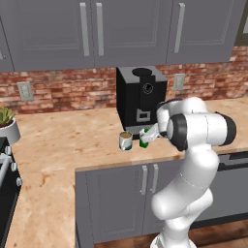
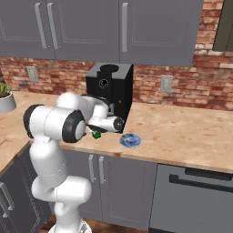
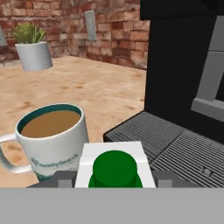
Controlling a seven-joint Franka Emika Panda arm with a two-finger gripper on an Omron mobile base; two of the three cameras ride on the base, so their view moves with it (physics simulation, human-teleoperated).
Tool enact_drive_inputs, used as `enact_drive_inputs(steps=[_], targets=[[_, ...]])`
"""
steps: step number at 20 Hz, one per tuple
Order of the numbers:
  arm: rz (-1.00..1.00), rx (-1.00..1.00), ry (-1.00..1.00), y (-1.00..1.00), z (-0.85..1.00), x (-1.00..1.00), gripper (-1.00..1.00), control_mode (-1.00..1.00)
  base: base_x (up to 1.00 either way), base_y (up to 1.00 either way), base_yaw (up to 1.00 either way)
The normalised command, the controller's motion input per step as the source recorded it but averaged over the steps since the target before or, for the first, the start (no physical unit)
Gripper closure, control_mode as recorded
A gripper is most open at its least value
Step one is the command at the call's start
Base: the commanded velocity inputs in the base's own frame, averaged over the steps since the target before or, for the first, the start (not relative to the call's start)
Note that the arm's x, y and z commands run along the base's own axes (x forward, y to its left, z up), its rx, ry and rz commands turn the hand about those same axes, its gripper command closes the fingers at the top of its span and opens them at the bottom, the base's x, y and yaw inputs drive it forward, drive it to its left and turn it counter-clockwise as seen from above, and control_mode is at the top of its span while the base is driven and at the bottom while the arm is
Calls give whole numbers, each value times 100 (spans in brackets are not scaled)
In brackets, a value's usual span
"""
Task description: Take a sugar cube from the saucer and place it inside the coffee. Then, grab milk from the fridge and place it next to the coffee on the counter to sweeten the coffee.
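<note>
My gripper (image 1: 147, 135) is shut on the milk (image 1: 144, 139), a small white container with a green cap. In the hand view the milk (image 3: 114, 168) sits between my fingertips (image 3: 64, 179), just right of the coffee (image 3: 52, 140), a pale mug full of brown liquid. The coffee (image 1: 125, 141) stands on the counter (image 1: 58, 140) near its front edge. I cannot tell whether the milk (image 2: 96, 134) touches the worktop. The blue saucer (image 2: 130, 140) lies to the right of my hand. The sugar cube and the fridge are out of view.
A black coffee machine (image 1: 140, 94) stands right behind the mug and milk, its grey drip tray (image 3: 175, 144) close to my hand. A potted plant (image 1: 7, 123) sits at the counter's far left. Grey wall cabinets (image 1: 121, 29) hang above.
</note>
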Motion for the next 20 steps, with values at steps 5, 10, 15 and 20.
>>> enact_drive_inputs(steps=[5, 10, 15, 20], targets=[[0, 0, 0, 0, -21, 24, 100, -100, 0, 0, 0], [0, 0, 0, 0, -12, 14, -100, -100, 0, 0, 0], [0, 0, 0, 0, -1, 1, -100, -100, 0, 0, 0], [0, 0, 0, 5, 0, -10, -100, -100, 0, 0, 0]])
